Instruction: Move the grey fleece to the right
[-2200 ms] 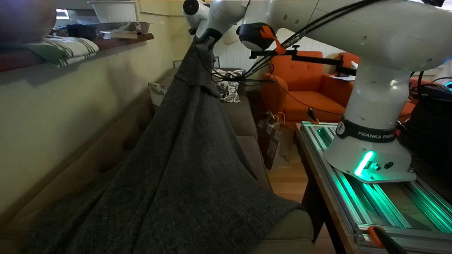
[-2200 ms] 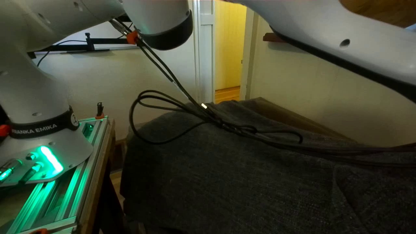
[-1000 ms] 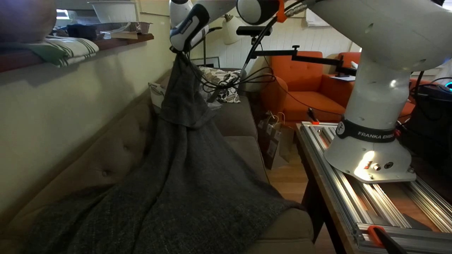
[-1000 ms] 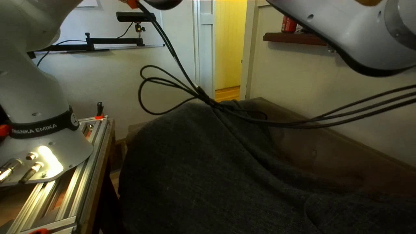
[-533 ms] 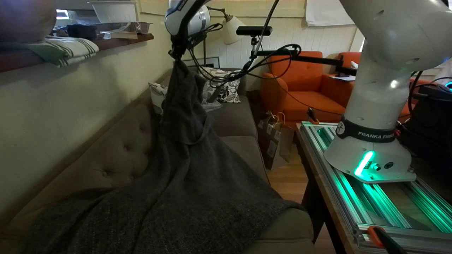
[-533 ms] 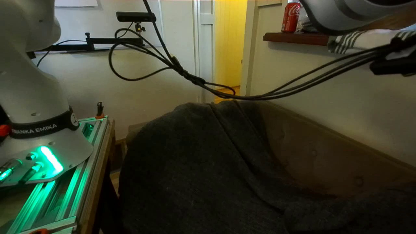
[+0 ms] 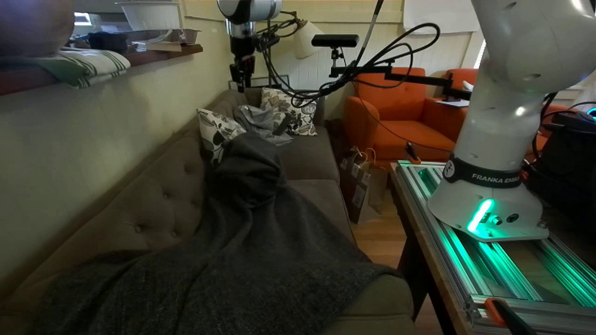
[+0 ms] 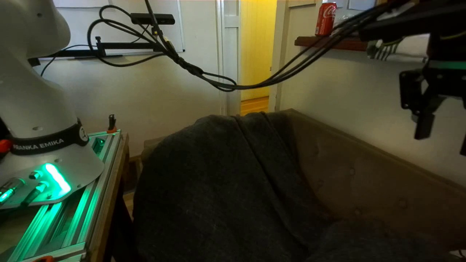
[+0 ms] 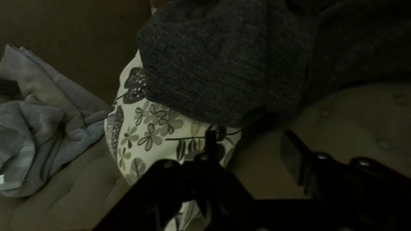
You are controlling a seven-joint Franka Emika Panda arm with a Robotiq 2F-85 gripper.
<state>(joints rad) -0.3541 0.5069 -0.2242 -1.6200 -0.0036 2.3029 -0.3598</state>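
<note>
Exterior view: the tufted sofa (image 7: 153,202) runs from near to far, with the grey fleece (image 7: 228,260) spread over its near part, far end humped beside the left floral throw pillow (image 7: 217,132) and partly hiding it. Expect soft, limp cloth, tough but probably heavy in bulk — it should drag and fold rather than glide. Pinch deep into that hump, taking several folds. Your Robotiq gripper (image 9: 249,138) hangs above — fingers wide apart, holding nothing.

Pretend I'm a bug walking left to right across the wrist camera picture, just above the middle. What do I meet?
Light grey cloth → flowery pillow → dark grey fleece → buttoned sofa back.
</note>
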